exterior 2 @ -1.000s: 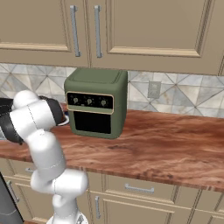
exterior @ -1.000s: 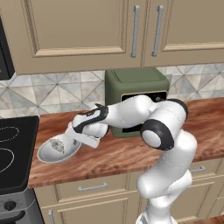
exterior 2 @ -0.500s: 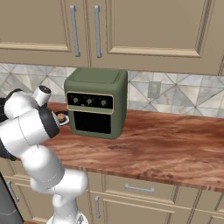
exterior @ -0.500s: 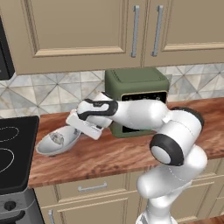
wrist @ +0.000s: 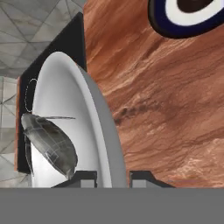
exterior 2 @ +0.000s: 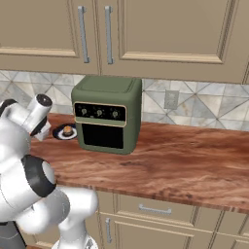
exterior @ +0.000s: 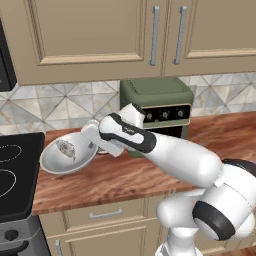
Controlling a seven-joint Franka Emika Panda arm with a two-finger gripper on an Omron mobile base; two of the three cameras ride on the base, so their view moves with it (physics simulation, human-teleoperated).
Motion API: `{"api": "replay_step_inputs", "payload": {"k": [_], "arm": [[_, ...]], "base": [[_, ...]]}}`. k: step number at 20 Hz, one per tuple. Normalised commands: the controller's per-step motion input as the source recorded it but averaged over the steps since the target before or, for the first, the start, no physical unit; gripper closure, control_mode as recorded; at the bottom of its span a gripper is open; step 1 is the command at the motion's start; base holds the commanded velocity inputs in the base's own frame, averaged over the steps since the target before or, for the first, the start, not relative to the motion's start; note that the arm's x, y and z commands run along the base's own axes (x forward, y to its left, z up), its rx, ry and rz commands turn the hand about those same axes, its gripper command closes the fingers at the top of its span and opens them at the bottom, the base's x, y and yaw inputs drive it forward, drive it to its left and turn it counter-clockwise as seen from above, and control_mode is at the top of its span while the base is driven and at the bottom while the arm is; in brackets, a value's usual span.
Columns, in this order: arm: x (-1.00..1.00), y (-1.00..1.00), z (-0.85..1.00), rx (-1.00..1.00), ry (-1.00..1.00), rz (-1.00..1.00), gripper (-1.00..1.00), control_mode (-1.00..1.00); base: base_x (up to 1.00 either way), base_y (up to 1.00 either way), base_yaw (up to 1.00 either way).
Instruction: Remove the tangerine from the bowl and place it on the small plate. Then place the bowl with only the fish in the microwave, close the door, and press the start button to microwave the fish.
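My gripper (exterior: 93,136) is shut on the right rim of the light grey bowl (exterior: 60,161), holding it tilted just above the counter's left end. In the bowl lies the silvery fish (exterior: 66,148). The hand view has my gripper (wrist: 113,177) pinching the bowl's rim (wrist: 101,124), one fingertip on each side, with the fish (wrist: 49,142) inside. The small navy plate (wrist: 168,27) rests on the wood beyond. On that plate (exterior 2: 57,132), left of the oven, sits the tangerine (exterior 2: 68,130). A dark edge of the microwave (exterior: 4,62) shows at upper left; its door is out of view.
An olive-green countertop oven (exterior: 157,107) stands at the back of the wooden counter (exterior: 115,177), right of my hand. A black stovetop (exterior: 15,165) adjoins the counter on the left. Wall cabinets (exterior: 100,35) hang overhead. Bare counter stretches right of the oven (exterior 2: 194,155).
My gripper has shut on the bowl's rim and lifted the bowl off the counter, tilting it. The arm has swung lower and forward.
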Motion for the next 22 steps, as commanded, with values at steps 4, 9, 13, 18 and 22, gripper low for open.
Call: {"api": "replay_step_inputs", "payload": {"k": [4, 9, 13, 18, 22], "arm": [[-0.51, -0.82, 0.94, 0.0, 0.0, -0.08, 1.0, -1.0], [-0.68, -0.82, 0.62, 0.06, -0.08, -0.11, 1.0, -1.0], [-0.9, -0.99, 0.1, 0.17, -0.03, -0.11, 1.0, -1.0], [-0.79, -1.0, 0.02, 0.21, -0.02, -0.15, 1.0, -1.0], [-0.27, -1.0, 0.11, 0.16, 0.0, -0.16, 1.0, -1.0]], "base": [[0.0, 0.0, 0.0], [0.0, 0.0, 0.0], [0.0, 0.0, 0.0], [0.0, 0.0, 0.0], [0.0, 0.0, 0.0]]}}
